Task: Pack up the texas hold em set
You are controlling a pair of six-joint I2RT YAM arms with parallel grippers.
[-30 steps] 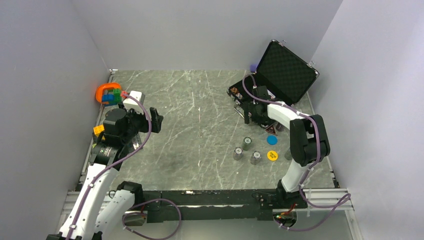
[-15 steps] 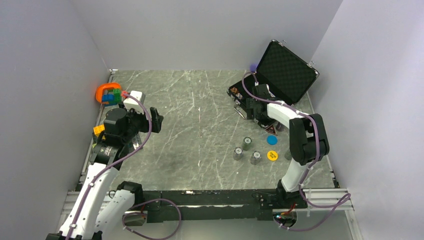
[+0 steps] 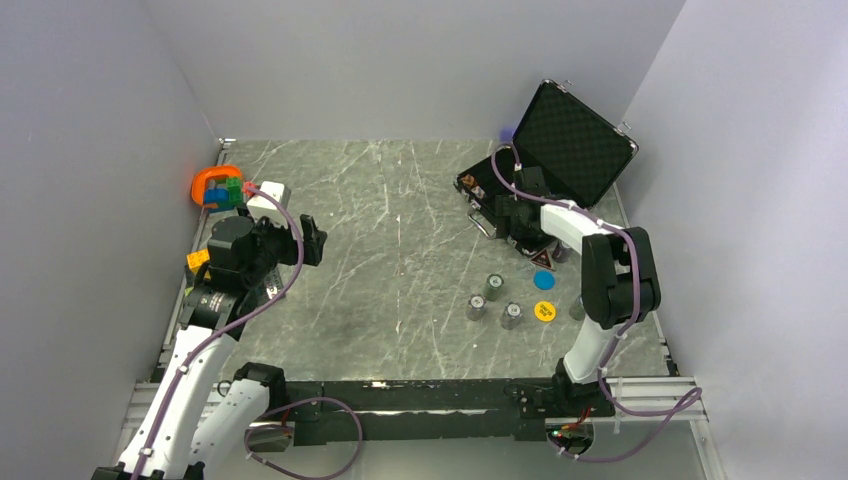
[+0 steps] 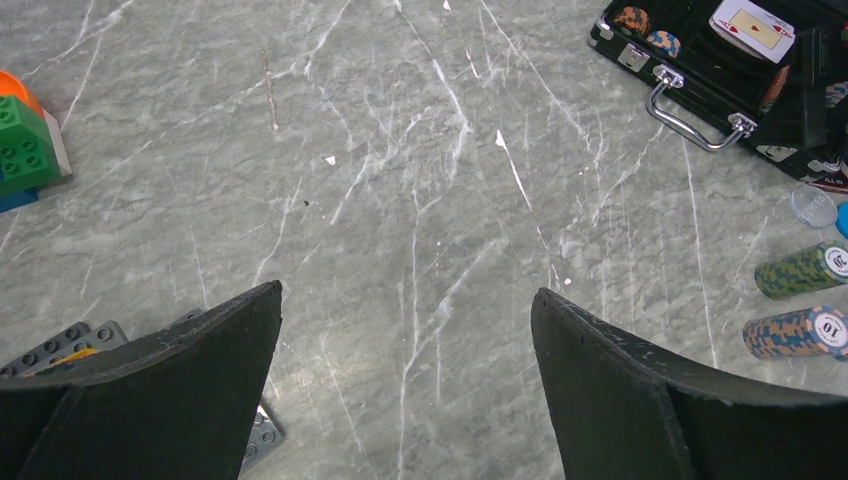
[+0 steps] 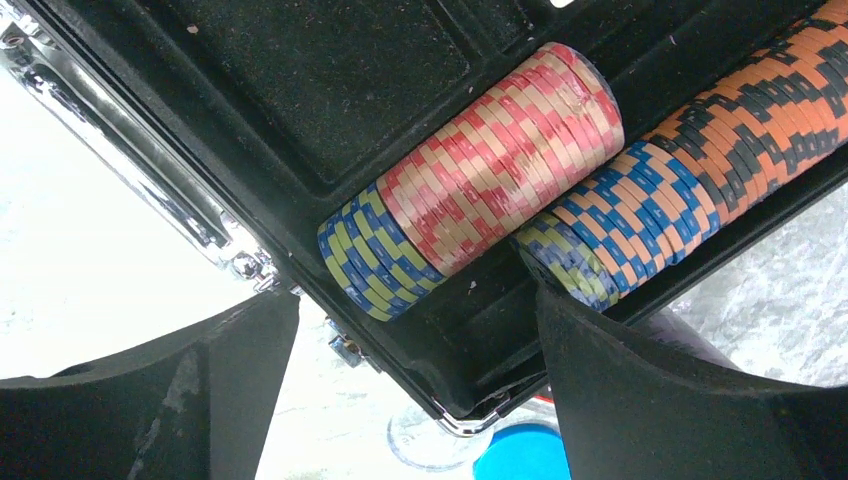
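Texas hold em set, partly packed, on the right half of the marble table [image 3: 400, 230].

1. Chip stacks [image 3: 493, 287], loose on the table nearest the arm bases, three close together and another farther right. From the left wrist, a green one [image 4: 800, 270] and an orange-and-blue one marked 10 [image 4: 795, 332] show.
2. Yellow disc [image 3: 544, 311], just right of the three close stacks. Blue disc [image 3: 543, 280], beyond it, just short of the case.
3. Left gripper [image 3: 312, 240], over bare table on the left side, well apart from every piece of the set. Fingers [image 4: 180, 390] spread wide, nothing between them.
4. Right gripper [image 3: 512, 215], low over the near edge of the case. Fingers [image 5: 150, 400] spread, one on each side of the tray's metal-edged rim, holding nothing. The blue disc's edge [image 5: 515, 455] shows under the rim between them.
5. Briefcase [image 3: 573, 145], black, open, far right, lid raised toward the back wall. Handle [image 4: 695, 120] on the near side. In the tray: a red-and-cream chip row [image 5: 470, 220] beside an orange-and-blue chip row [image 5: 680, 190], both just past the fingertips and untouched; a playing card [image 4: 752, 28], face up, farther in.
6. Orange ring [image 3: 215, 185] with toy blocks [image 4: 25, 145], far left corner.
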